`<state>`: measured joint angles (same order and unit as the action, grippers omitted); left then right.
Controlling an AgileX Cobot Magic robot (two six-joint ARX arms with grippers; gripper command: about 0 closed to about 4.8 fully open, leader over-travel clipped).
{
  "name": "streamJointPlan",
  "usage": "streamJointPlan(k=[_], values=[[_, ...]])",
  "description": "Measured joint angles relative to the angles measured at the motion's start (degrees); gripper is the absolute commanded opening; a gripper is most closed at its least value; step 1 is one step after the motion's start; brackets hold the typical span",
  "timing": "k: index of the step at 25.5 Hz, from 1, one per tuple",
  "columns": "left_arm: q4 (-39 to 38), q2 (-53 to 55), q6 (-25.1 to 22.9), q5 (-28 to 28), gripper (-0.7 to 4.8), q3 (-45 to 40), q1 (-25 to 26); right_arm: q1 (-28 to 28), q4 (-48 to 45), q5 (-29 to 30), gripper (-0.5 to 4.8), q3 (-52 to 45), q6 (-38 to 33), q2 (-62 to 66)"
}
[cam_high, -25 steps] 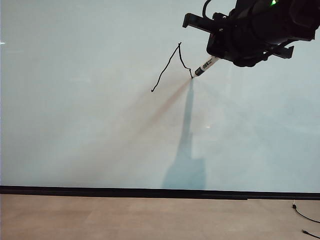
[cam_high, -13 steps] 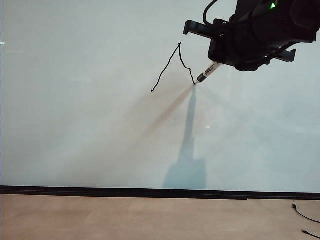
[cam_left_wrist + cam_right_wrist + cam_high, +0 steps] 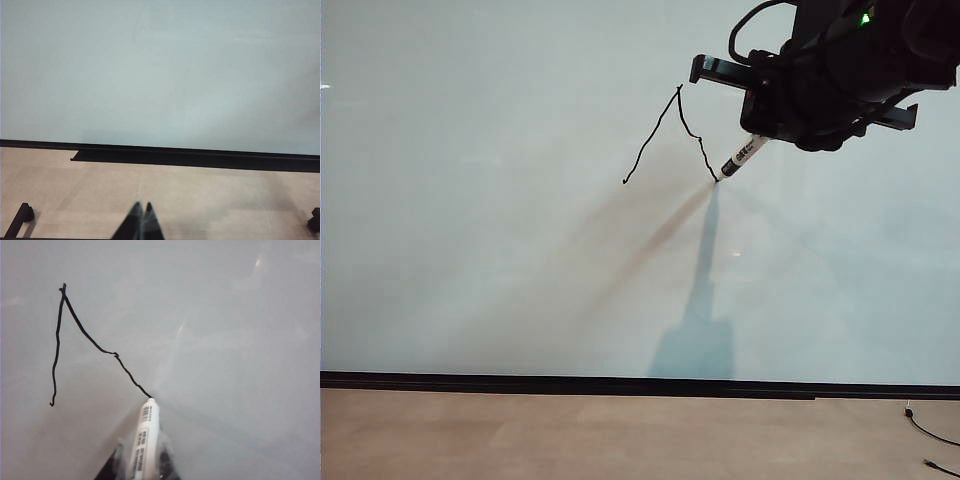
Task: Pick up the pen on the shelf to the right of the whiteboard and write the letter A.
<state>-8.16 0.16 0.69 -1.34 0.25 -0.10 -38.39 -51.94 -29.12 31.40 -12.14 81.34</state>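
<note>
Pen (image 3: 747,154) clamped in right hand (image 3: 142,460), tip touching whiteboard (image 3: 470,250) at foot of second stroke of letter A (image 3: 665,135). Crossbar not yet drawn; next needs lift and reposition. Left hand (image 3: 141,225) idle near floor, fingers together.

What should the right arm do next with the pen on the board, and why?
Probably carry the stroke a little further down. The right gripper, shut on the pen, has the tip on the whiteboard at the end of the second leg of the letter A. In the exterior view that leg already ends about level with the first, so a short finish, then the crossbar. The left gripper sits shut, low.
</note>
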Motion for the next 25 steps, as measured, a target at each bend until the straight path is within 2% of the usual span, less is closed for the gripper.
streamJointPlan(k=[11,14,18,21,25], values=[[0.0,0.0,0.0,0.02,-0.04,0.0,0.0,-0.35,1.99,-0.26,-0.05,-0.04,0.11,-1.18],[0.0,0.0,0.0,0.0,-0.05,0.0,0.0,-9.03,4.79,-6.8,-0.05,-0.09,2.95,-7.15],[0.0,-0.02,0.0,0.0,-0.05,0.0,0.0,-12.28,6.45,-8.48,-0.05,0.09,8.35,-9.05],[0.0,-0.02,0.0,0.02,-0.05,0.0,0.0,-12.28,7.23,-4.07,-0.05,1.79,14.12,-8.57],[0.0,-0.02,0.0,0.02,-0.04,0.0,0.0,-9.79,7.26,-1.2,-0.05,4.13,17.46,-7.15]])
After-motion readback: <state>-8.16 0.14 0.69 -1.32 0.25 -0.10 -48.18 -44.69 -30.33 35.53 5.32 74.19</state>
